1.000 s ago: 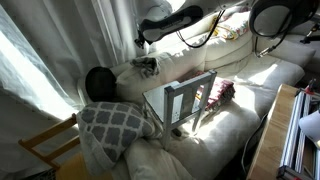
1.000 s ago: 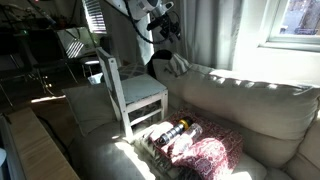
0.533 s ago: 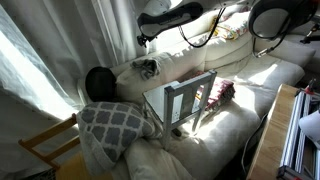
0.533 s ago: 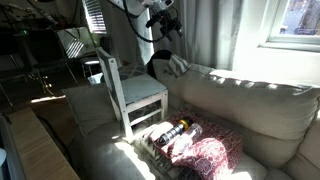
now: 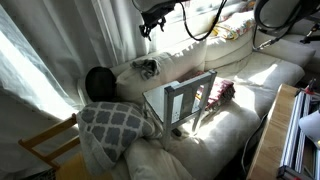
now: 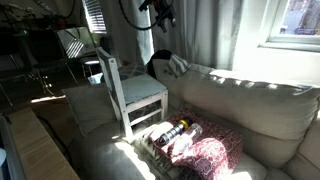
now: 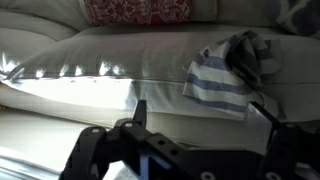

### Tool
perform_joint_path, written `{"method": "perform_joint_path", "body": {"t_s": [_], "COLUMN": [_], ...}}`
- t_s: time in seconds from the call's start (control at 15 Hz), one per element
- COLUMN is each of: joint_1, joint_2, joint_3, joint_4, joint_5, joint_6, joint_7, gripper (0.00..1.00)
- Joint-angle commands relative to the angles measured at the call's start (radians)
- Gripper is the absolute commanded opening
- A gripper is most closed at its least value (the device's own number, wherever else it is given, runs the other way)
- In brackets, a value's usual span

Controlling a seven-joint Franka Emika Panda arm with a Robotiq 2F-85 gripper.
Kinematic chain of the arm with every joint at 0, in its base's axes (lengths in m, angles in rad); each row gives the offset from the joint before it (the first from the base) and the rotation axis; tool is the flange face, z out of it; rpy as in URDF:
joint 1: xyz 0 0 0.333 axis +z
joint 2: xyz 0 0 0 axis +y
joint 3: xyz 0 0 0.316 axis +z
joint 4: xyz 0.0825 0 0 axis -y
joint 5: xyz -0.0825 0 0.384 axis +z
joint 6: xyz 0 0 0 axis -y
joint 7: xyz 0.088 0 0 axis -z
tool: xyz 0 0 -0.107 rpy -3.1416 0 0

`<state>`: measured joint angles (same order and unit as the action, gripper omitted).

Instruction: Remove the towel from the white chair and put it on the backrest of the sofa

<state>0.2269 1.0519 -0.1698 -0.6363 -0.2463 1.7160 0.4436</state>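
The grey-and-white towel [image 5: 147,67] lies crumpled on the thick backrest of the cream sofa [image 5: 245,72], also seen in an exterior view [image 6: 172,65] and in the wrist view [image 7: 228,72]. The white chair [image 5: 185,100] stands on the sofa seat with a bare back and seat in both exterior views [image 6: 130,90]. My gripper [image 5: 150,22] hangs high above the towel, open and empty; in the wrist view its fingers [image 7: 203,115] are spread wide with only sofa fabric [image 7: 90,60] between them.
A grey cushion with white lattice [image 5: 115,122] lies at the sofa's end by a dark round object [image 5: 98,82]. A yellow wooden chair [image 5: 50,145] stands beside it. A pinkish item [image 5: 222,92] lies behind the white chair. Curtains hang behind the backrest.
My open gripper has risen up and sideways, away from the towel. The towel stays on the backrest and the chair has not moved.
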Motion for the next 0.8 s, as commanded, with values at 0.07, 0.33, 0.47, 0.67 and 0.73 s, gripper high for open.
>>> {"method": "perform_joint_path", "body": {"t_s": [0.07, 0.33, 0.47, 0.67, 0.73], "joint_1": [-0.059, -0.091, -0.097, -0.082, -0.082], "joint_2": [-0.085, -0.140, -0.158, -0.123, -0.122], "joint_3": [0.089, 0.136, 0.149, 0.123, 0.123], "joint_4": [-0.025, -0.055, -0.065, 0.000, 0.000], "joint_5": [0.137, 0.201, 0.218, 0.186, 0.186], "joint_6": [-0.037, 0.025, 0.035, 0.005, 0.005], "joint_7": [-0.036, -0.098, -0.110, -0.084, -0.084], "gripper": [1.00, 1.00, 1.00, 1.00, 1.00]}}
